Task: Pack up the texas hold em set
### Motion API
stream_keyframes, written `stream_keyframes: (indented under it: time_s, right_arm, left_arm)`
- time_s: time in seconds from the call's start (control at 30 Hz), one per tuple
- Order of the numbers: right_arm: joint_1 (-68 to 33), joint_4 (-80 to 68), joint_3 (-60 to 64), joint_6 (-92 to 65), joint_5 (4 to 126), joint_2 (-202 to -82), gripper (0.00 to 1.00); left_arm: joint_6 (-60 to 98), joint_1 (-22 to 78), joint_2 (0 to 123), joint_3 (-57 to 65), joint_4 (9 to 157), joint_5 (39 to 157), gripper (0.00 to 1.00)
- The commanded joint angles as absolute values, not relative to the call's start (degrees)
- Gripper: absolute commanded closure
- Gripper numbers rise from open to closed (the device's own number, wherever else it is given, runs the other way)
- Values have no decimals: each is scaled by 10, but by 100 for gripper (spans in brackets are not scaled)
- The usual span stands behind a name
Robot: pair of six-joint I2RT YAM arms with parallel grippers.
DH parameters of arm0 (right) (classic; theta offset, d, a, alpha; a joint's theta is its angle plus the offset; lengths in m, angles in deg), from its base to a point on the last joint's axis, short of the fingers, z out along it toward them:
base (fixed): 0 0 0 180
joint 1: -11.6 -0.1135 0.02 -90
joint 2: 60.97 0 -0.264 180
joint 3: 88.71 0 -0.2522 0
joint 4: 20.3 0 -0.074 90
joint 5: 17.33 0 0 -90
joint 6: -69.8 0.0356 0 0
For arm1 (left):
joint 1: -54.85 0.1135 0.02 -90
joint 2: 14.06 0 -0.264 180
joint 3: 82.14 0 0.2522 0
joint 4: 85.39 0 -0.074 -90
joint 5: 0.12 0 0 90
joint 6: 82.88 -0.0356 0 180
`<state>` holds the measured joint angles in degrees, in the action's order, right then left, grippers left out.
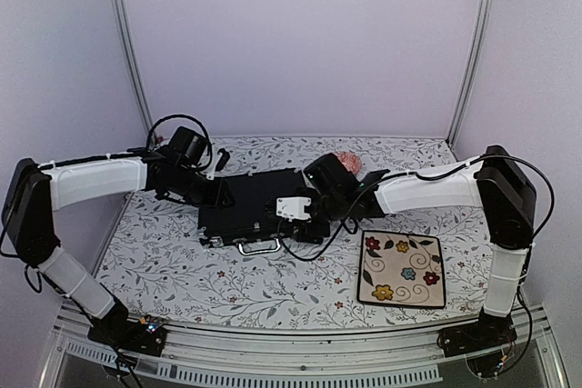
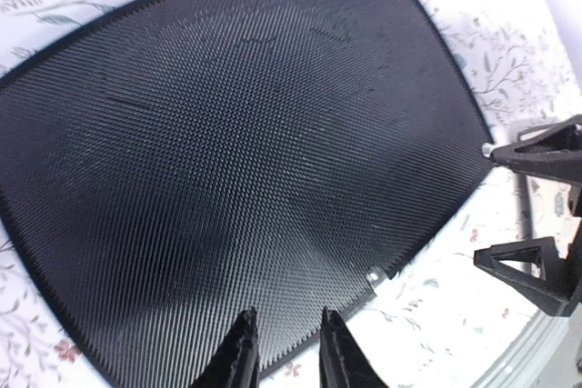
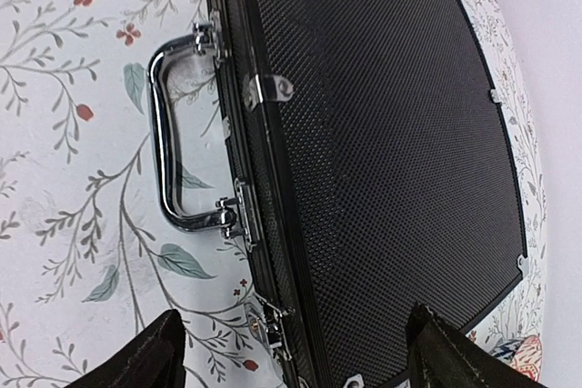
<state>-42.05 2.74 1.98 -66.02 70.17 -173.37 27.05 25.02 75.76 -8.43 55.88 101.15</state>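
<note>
So the black case (image 1: 247, 211) is lying flat about mid-tabletop, lid down, turned a bit skew so its right end sits farther back. The silver handle (image 3: 173, 138) faces the near side and the latches (image 3: 271, 88) run along that same edge; can't tell if they're snapped or not.

The left tool (image 2: 286, 361) hangs over the lid's left part with its fingers only a narrow gap apart and nothing between them. The right tool (image 3: 296, 365) is over the right end, spread wide, also not gripping anything.

The tabletop (image 1: 182, 270) wears a white cloth with a grey vine and little red flower print, and it looks flat and smooth. A small pink bowl (image 1: 348, 163) sits just beyond the case's far right corner. The cream flowered plate (image 1: 402, 268) is at the near right, apart from the case.

The biggest bare patch of cloth is near left, in front of the handle, with a thinner strip behind the case. Pale lilac walls (image 1: 300, 43) close in the left, far and right sides, with metal posts (image 1: 127, 43) in the far corners, and a metal rail (image 1: 300, 338) runs along the near edge.
</note>
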Motion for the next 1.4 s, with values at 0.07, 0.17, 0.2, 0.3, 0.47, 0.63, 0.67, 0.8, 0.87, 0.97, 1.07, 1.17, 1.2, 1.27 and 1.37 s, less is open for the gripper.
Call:
stream_keyframes:
  time_s: [0.07,0.17,0.2,0.3,0.47,0.63,0.67,0.8,0.87,0.97,1.07,1.17,1.2,1.27,1.37]
  right_arm:
    - [-385,121,-23,-574,604,-1675,16]
    - [-354,136,-16,-541,555,-1655,15]
    - [-345,138,-10,-535,543,-1649,15]
    - [-326,137,6,-520,524,-1633,15]
    - [-310,136,18,-512,513,-1623,15]
    - [-309,136,19,-509,509,-1621,15]
    - [-309,136,20,-509,508,-1620,15]
    - [-309,136,23,-510,508,-1620,15]
    - [-309,136,23,-509,506,-1621,15]
    - [-309,136,23,-508,499,-1622,15]
    - [-309,136,23,-507,496,-1622,15]
    - [-309,136,25,-506,487,-1620,15]
    - [-309,136,25,-506,485,-1620,15]
    - [-309,136,25,-505,480,-1620,15]
    - [-308,136,23,-504,477,-1620,15]
  left_arm:
    - [285,247,687,-118,468,997,78]
    - [296,247,655,-152,457,1007,88]
    - [300,247,646,-163,458,1017,92]
    - [312,246,628,-189,468,1042,100]
    - [321,244,624,-214,476,1050,100]
    - [323,241,632,-229,481,1044,100]
    - [323,240,633,-233,482,1043,100]
    - [326,240,631,-245,492,1037,100]
    - [325,240,634,-247,494,1036,100]
    - [324,240,635,-243,492,1037,100]
    - [321,240,638,-231,480,1035,100]
    - [313,240,634,-201,447,1032,100]
    - [311,240,627,-192,437,1027,100]
    - [306,240,618,-176,421,1013,100]
    - [301,242,615,-167,419,986,100]
